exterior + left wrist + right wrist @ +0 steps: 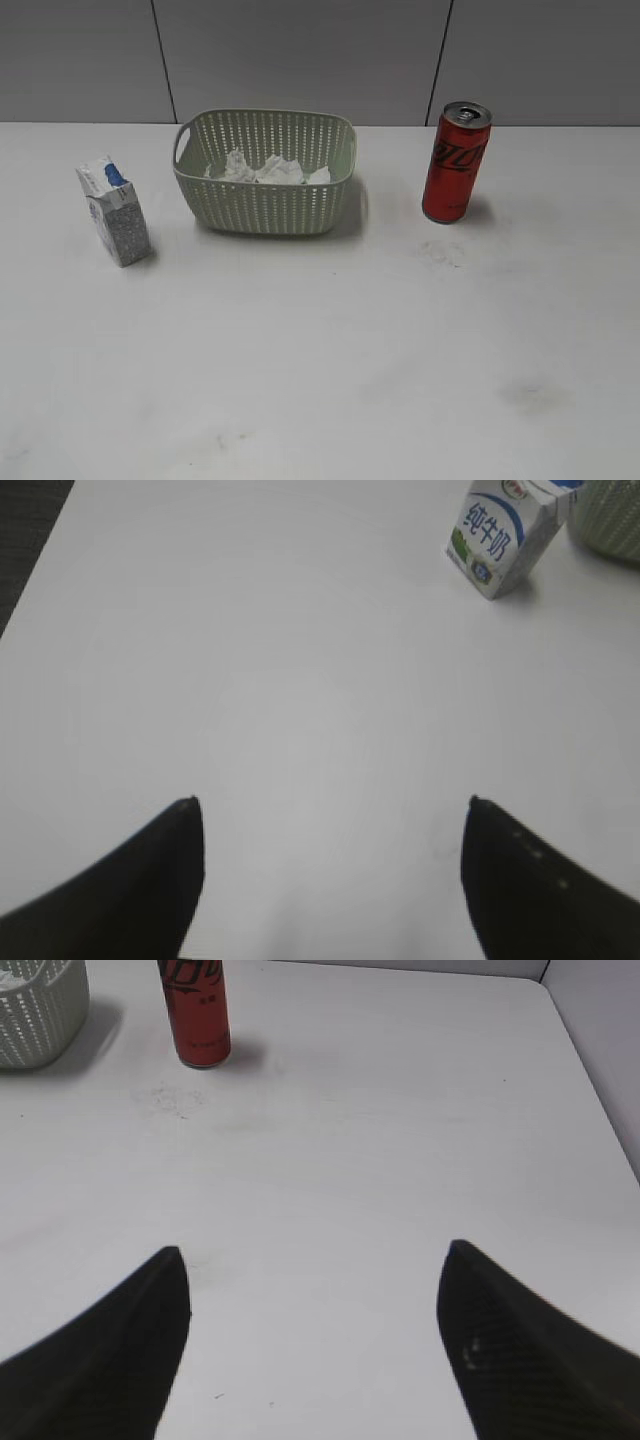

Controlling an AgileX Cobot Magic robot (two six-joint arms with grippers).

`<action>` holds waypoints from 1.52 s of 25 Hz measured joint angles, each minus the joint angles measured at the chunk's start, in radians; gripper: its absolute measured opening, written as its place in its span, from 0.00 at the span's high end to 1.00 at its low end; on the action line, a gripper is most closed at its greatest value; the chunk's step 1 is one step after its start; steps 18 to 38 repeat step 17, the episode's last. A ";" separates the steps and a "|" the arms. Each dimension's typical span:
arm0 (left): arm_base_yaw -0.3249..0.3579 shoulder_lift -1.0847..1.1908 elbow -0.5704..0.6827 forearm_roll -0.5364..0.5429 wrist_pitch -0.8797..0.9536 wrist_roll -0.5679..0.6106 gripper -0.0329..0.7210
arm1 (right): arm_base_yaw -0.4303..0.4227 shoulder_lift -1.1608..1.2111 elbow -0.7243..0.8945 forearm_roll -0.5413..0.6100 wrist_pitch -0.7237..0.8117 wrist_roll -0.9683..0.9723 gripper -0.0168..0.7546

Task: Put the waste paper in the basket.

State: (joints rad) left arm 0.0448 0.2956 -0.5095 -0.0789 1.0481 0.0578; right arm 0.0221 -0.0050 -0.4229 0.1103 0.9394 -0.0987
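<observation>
Waste paper (268, 169) found inside the basket (264, 208) — white crumpled tissue wads lying against the far wall, none seen on the table. Judged very light, soft, compressible, not fragile; best pinched across the bulk of a wad, any side serving. No clear long axis or heading for the wads. Basket's long axis set left to right in the exterior view, opening upward. Left gripper (330, 805) spread wide and empty above bare table, milk carton (497, 538) well ahead. Right gripper (315, 1250) likewise wide, empty — red Coca-Cola Zero can (195, 1012) far ahead.
</observation>
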 joint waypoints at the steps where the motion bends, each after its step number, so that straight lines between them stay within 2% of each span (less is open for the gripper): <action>1: 0.000 -0.021 0.004 -0.001 -0.007 0.000 0.17 | 0.000 0.000 0.000 0.000 0.000 0.000 0.22; 13: 0.000 -0.291 0.004 -0.001 -0.014 0.000 0.17 | 0.000 0.000 0.000 0.000 0.000 0.000 0.22; 38: 0.000 -0.300 0.004 -0.002 -0.015 0.004 0.17 | 0.000 0.000 0.000 0.000 0.001 0.000 0.22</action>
